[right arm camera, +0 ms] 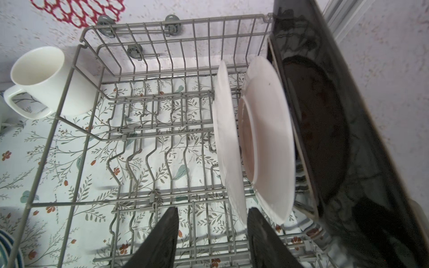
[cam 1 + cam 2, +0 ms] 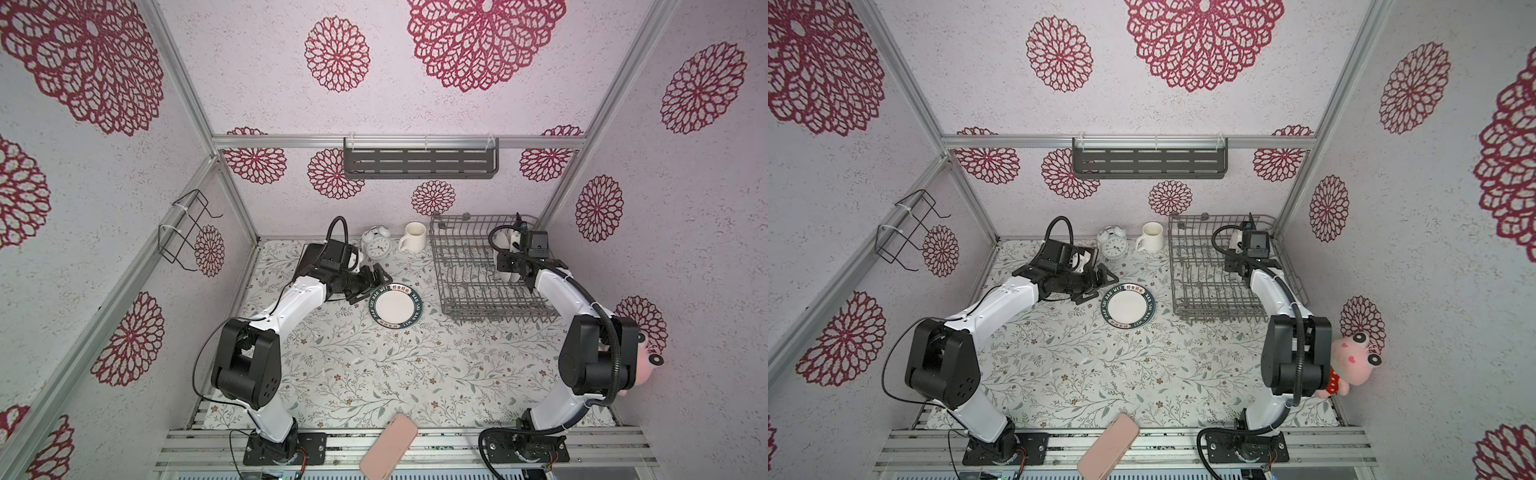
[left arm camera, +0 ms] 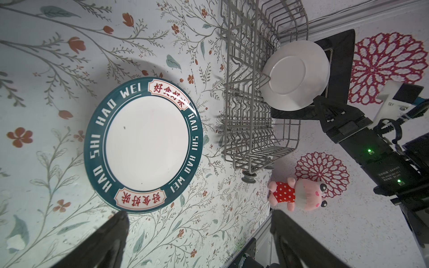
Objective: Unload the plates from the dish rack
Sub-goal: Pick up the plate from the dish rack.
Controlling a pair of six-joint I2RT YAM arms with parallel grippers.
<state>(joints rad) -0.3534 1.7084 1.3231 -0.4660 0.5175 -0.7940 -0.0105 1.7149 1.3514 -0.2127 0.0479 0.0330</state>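
The lettered plate [image 2: 395, 306] lies flat on the table [image 2: 374, 374], left of the rack [image 2: 461, 274], so it is already unloaded. The left gripper [image 2: 374, 286] hovers at its far left rim, jaws wide and holding nothing.

Farther right, the right gripper [image 1: 212, 210] reaches down into the rack's far right part. Its jaws stand about half apart, one on each side of the rim of a white plate [image 1: 228, 139]. A gap shows on one side, so I judge the plate not yet gripped.

To do this step well:
- Centre the rim between the fingers.
- Go deep enough to pass the curved lip, then close firmly.
- Lift straight up along the prongs until the plate clears them, and only then swing left.

Tilting early could knock the second white plate [image 1: 269, 139] just beside it. It could also hit the black plate [image 1: 325, 139] leaning to the right of that one.

The rack's near rows and left side hold nothing. All three remaining plates stand on edge at the far right. The mug [image 1: 44, 81], just outside the rack's far left corner, looks empty. The shelf [image 2: 419, 163] on the far wall shows nothing on it.
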